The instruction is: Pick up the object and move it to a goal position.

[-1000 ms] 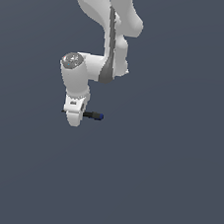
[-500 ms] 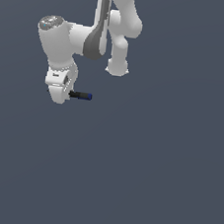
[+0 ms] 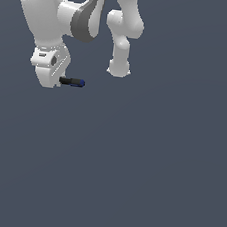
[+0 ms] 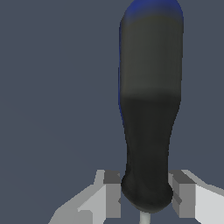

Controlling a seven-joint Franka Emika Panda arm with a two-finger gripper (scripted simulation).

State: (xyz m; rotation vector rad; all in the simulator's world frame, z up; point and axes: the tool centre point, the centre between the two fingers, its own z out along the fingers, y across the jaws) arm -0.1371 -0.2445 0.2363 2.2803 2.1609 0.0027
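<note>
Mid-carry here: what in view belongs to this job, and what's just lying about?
Part of the job:
- screwdriver, black handle with blue end, sticking out sideways
- gripper, fingers closed on the handle's base

Lying about:
- nothing else visible, only the plain grey backdrop

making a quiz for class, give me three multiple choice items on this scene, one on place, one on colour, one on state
1. Where is the screwdriver in the exterior view?
A. lying at the bottom of the picture
B. sticking out sideways from the gripper, toward that view's right
C. standing apart from the arm

2. What colour is the handle's far end?
A. blue
B. red
C. yellow

3. What is the gripper doing?
A. open, holding nothing
B. shut on the screwdriver
C. out of view

Answers: 1 B, the tool juts out level from the gripper. 2 A, the tip of the black handle is blue in both views. 3 B, the wrist view shows the fingers either side of the handle's base.
</note>
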